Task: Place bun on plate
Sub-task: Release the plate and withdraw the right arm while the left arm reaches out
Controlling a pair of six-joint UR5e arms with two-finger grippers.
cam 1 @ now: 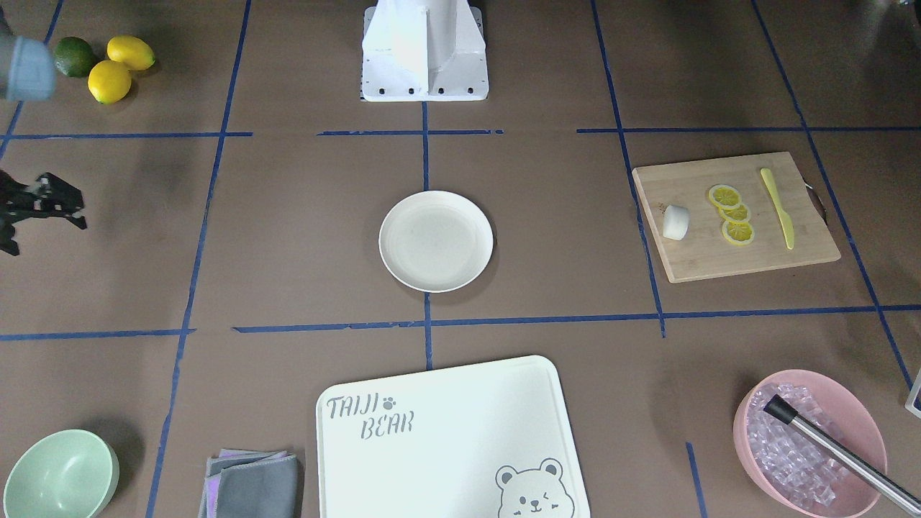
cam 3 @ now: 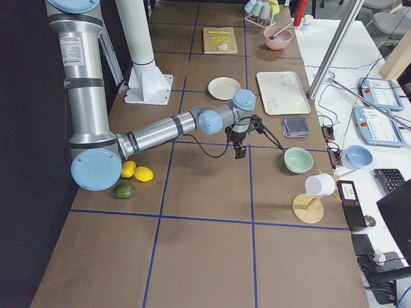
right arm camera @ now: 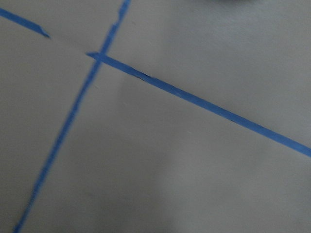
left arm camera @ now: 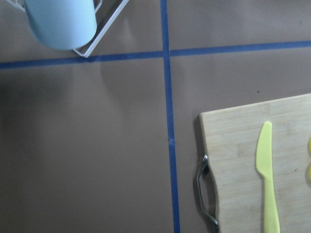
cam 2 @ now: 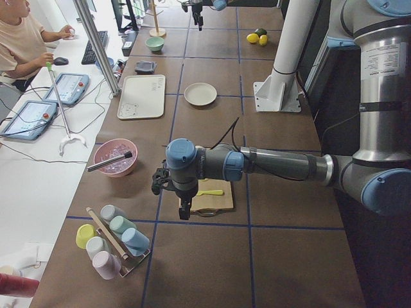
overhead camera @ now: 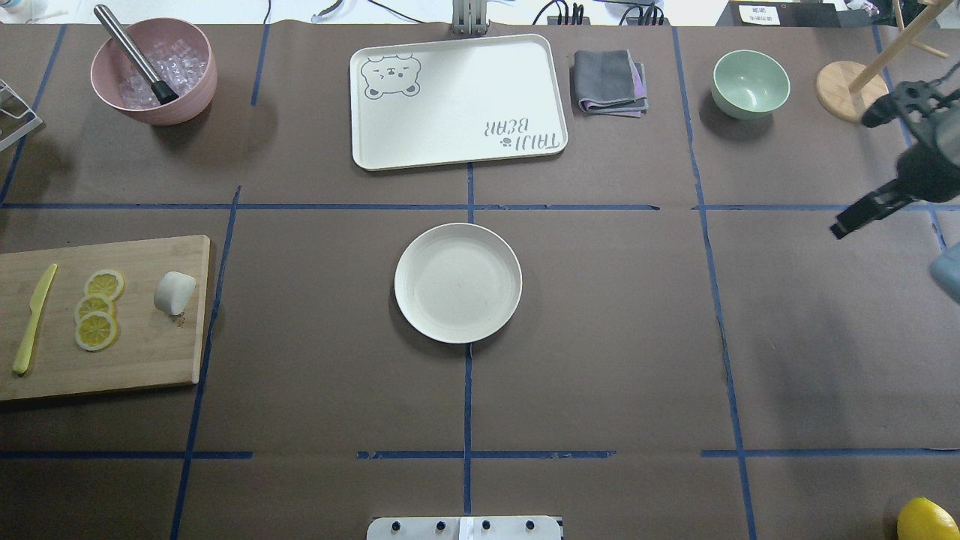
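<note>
The small white bun (overhead camera: 174, 292) lies on a wooden cutting board (overhead camera: 142, 360) at the table's left, beside lemon slices (overhead camera: 97, 309). Round and cream-white, the plate (overhead camera: 457, 283) stands bare at the table's centre. My right gripper (overhead camera: 862, 169) hovers at the far right edge, open and holding nothing, far from both bun and plate. The left gripper (cam 2: 183, 208) shows only in the exterior left view, hanging over the board's outer end; I cannot tell whether it is open or shut. The bun (cam 1: 675, 221) and the plate (cam 1: 436, 241) also show in the front-facing view.
A yellow knife (overhead camera: 34, 319) lies on the board. At the far side stand a pink bowl of ice (overhead camera: 154, 71), a bear-printed board (overhead camera: 457, 101), a folded cloth (overhead camera: 609, 81) and a mint bowl (overhead camera: 750, 82). A cup rack (cam 2: 112, 240) is near the left arm. A person (cam 2: 22, 38) sits nearby.
</note>
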